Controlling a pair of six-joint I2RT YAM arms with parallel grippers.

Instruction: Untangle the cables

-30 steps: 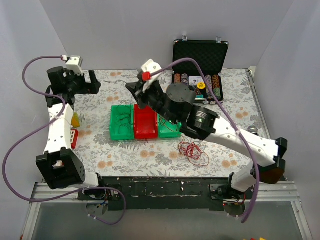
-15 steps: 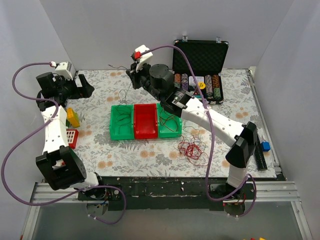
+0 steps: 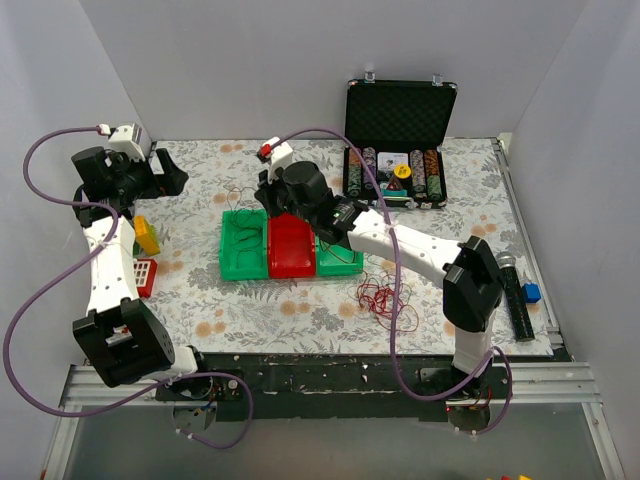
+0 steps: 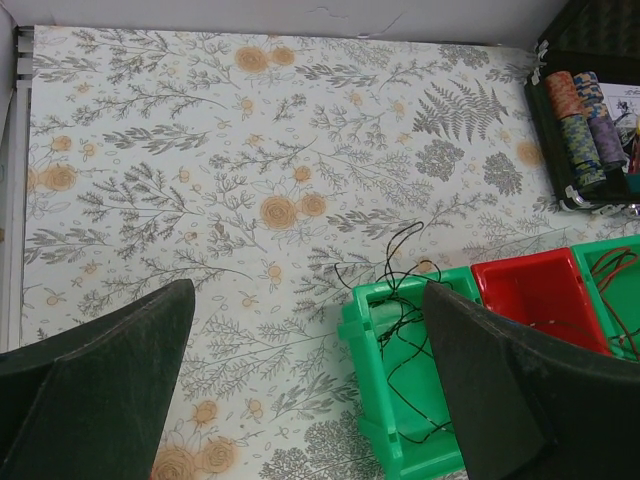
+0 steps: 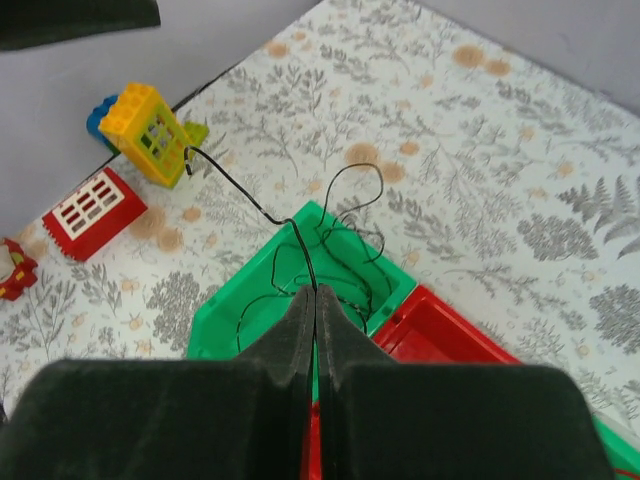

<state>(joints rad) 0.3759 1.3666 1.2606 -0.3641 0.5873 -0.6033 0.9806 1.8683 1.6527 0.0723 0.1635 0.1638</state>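
Note:
My right gripper (image 5: pixel 315 292) is shut on a thin black cable (image 5: pixel 258 206), just above the left green bin (image 5: pixel 232 318). More loops of black cable (image 4: pixel 402 335) lie in that bin (image 4: pixel 372 398) and spill over its far rim. In the top view the right gripper (image 3: pixel 265 203) hangs over the left green bin (image 3: pixel 226 262). A tangle of red cables (image 3: pixel 386 299) lies on the table in front of the bins. My left gripper (image 4: pixel 308 292) is open and empty, high over the table's far left (image 3: pixel 176 172).
A red bin (image 3: pixel 290 262) and a second green bin (image 3: pixel 340 266) stand beside the left one. An open black case of poker chips (image 3: pixel 400 150) stands at the back. Toy blocks (image 5: pixel 150 132) lie at the left edge; a black bar (image 3: pixel 519 300) lies at the right.
The right arm has stretched out and come down from the back of the table to the left green bin, carrying the black cable. The left arm drew back to the left, then held still.

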